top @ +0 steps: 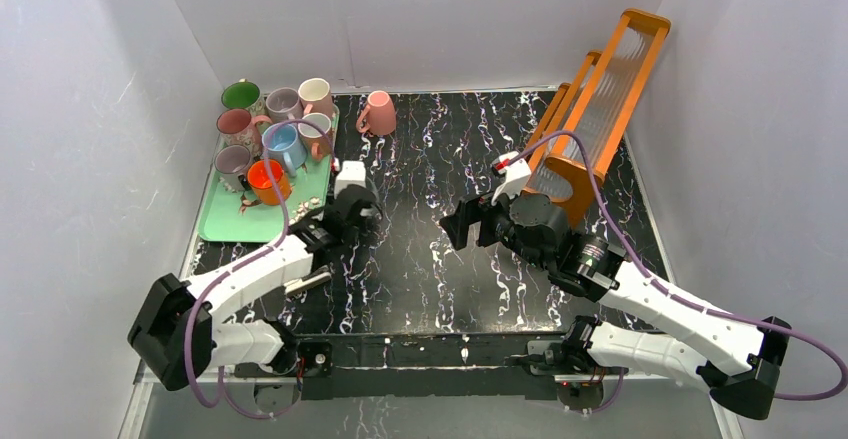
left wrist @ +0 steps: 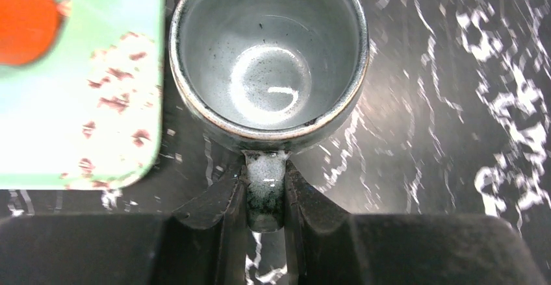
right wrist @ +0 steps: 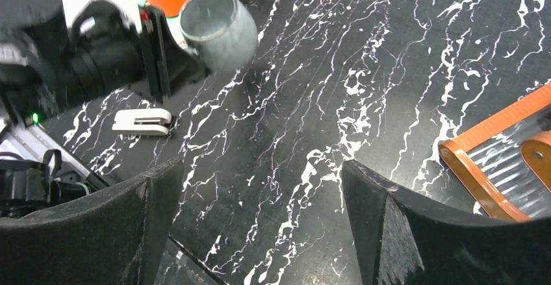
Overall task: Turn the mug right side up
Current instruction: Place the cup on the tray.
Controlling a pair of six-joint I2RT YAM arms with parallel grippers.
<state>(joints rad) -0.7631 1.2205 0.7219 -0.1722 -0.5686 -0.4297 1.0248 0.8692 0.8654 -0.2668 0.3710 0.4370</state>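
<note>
Left claw (left wrist: 265, 187): closed tight on the mug's handle (left wrist: 265, 171), one finger on each side.
Mug (left wrist: 269, 71): grey, held by the left claw just beside the near right corner of the tray (top: 225, 221), over the desk (top: 420, 269); its open mouth faced the left wrist camera, and from the right wrist view it sat tilted. Whether it touched the desk could not be told.
Right claw (right wrist: 260, 168): wide open, nothing in it, over the middle of the desk and well apart from the mug.
Tray: green, at the left edge of the desk, carrying a cluster of cups (top: 270, 139) with an orange one (top: 267, 180) nearest the held mug.
Pink cup (top: 378, 112): alone on the desk, just beyond the tray's far right corner.
Rack (top: 600, 109): orange-framed, leaning at the far right.
</note>
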